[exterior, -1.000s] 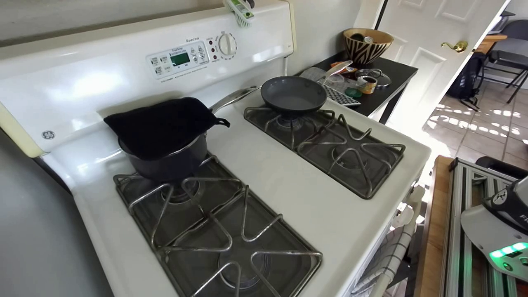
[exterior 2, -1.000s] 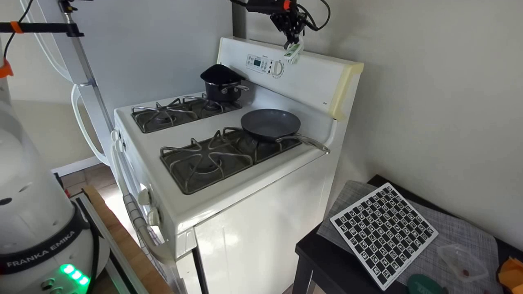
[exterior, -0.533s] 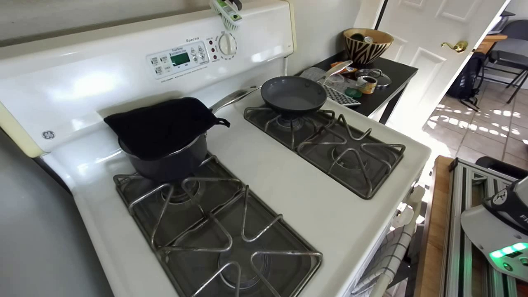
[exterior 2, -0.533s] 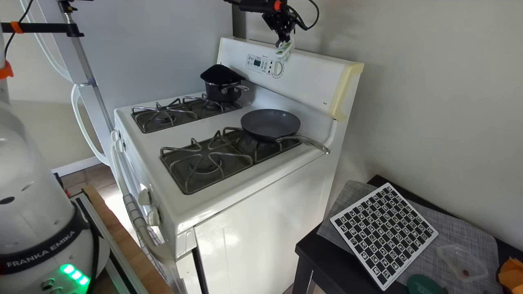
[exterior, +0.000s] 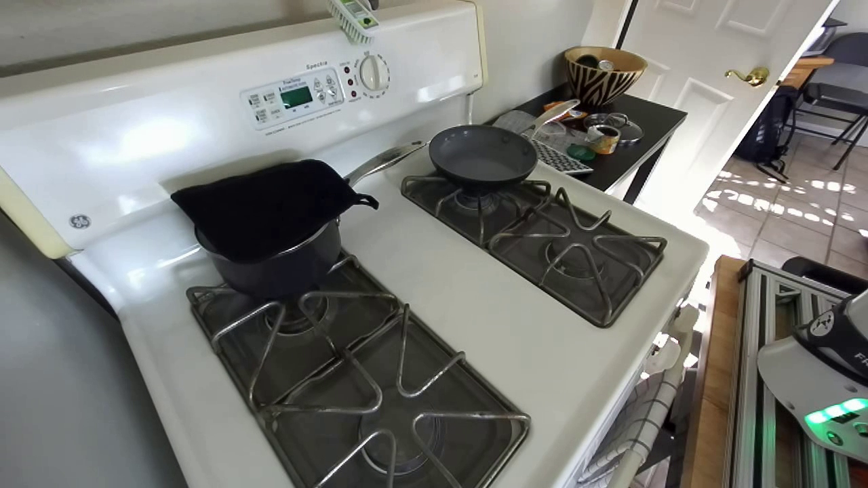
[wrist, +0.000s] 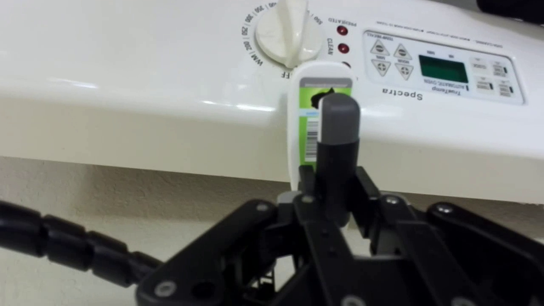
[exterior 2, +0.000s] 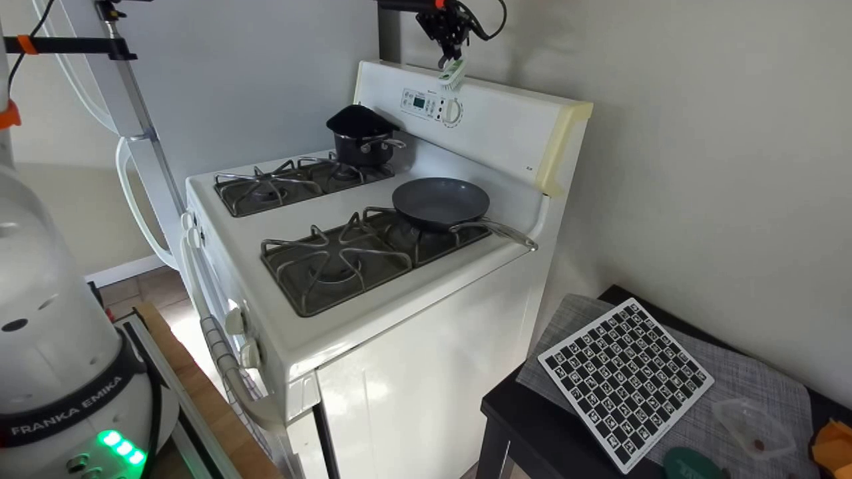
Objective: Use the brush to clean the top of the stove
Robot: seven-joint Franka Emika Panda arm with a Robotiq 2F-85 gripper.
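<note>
The brush (wrist: 304, 127), white with a green label, sits over the upper edge of the back panel of the white stove (exterior: 420, 264), just by the oven dial. Its bristles show below its body in both exterior views; whether they touch the panel, I cannot tell. My gripper (wrist: 335, 182) is shut on the brush's dark grip, which stands upright between the fingers in the wrist view. In an exterior view the same brush (exterior: 354, 22) is cut off by the top border.
A dark pot (exterior: 271, 264) under a black cloth (exterior: 264, 203) and a grey skillet (exterior: 483, 156) stand on the rear grates. The dial (wrist: 289, 36) and green display (wrist: 443, 69) lie close to the brush. Behind the panel rises the wall (exterior 2: 665, 133).
Gripper and brush have slid leftward along the panel's upper edge in both exterior views, from right of the dial to above its left side. The grip is unchanged.
</note>
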